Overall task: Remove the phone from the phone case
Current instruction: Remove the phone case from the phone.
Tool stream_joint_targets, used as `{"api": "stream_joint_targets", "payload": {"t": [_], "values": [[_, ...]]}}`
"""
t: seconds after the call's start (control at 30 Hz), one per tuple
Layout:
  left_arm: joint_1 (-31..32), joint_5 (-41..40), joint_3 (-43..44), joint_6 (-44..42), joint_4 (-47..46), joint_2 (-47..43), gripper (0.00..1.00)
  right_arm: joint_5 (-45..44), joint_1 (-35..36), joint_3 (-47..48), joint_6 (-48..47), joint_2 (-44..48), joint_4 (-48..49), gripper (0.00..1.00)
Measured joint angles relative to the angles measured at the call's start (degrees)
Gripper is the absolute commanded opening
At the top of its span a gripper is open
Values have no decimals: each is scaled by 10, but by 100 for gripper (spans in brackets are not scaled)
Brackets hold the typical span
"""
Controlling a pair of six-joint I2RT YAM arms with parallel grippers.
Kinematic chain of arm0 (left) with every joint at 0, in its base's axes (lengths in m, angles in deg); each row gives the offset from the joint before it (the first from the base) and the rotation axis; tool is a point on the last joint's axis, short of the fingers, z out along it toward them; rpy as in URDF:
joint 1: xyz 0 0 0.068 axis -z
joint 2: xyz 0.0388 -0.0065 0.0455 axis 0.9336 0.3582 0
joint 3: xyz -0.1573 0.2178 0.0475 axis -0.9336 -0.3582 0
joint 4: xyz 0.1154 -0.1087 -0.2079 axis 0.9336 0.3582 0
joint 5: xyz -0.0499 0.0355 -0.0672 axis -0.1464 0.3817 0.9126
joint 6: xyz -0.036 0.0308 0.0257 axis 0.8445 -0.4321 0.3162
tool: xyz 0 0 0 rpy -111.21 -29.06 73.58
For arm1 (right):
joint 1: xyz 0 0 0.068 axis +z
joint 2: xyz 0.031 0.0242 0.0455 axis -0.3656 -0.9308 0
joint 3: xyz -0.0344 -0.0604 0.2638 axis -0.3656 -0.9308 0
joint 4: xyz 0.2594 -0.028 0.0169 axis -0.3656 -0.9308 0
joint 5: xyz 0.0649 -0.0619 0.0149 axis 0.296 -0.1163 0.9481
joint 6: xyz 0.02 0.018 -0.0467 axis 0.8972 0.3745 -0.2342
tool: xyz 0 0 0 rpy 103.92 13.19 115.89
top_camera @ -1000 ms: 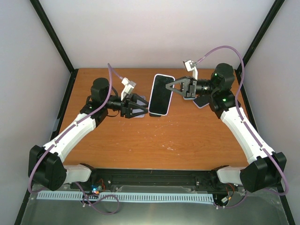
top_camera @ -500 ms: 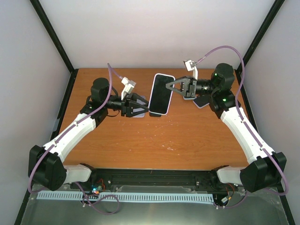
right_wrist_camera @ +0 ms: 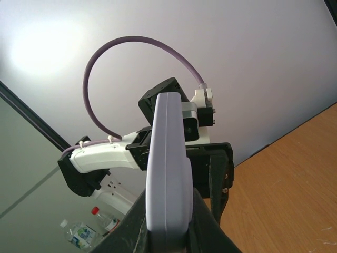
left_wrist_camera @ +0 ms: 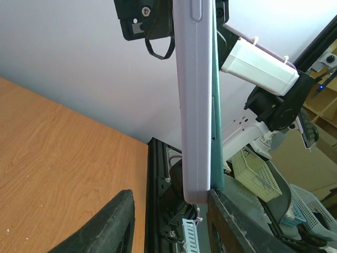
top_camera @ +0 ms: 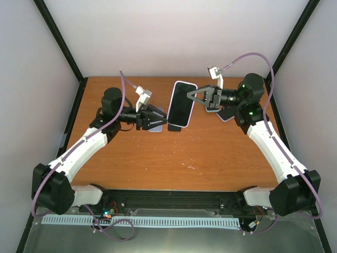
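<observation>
Phone [top_camera: 181, 104], in lilac case [left_wrist_camera: 194, 105], held above worktop [top_camera: 174, 158]: right pincer [top_camera: 190, 97] clamped on far end, left pincer [top_camera: 165, 123] apart, straddling near end. Left wrist view cuts off the phone's top; grip contact is unclear from overhead.

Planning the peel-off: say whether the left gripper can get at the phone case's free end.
Probably yes: the open left gripper straddles the free end of the phone case, with nothing between.
</observation>
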Motion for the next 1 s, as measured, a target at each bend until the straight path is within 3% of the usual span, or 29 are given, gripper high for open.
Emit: {"api": "stream_joint_targets", "payload": {"t": [0.2,0.4,0.47,0.53,0.7,0.83,1.0], "values": [[-2,-5,-3,0,-6,0,34,2,-5,-33,101,-2,115,3],[-7,-76,-3,-8,22,18,33,23,5,-33,185,5,200,3],[-9,-89,-3,-10,30,21,37,28,6,-35,198,6,217,3],[-9,-92,-3,-11,31,22,47,30,7,-40,204,7,226,3],[-11,-54,-4,2,11,20,62,29,9,-41,174,8,191,3],[-12,-21,-5,-2,12,4,68,18,6,-27,100,8,92,3],[-12,-4,-5,-22,36,-33,67,-7,3,-5,17,8,-4,3]]}}
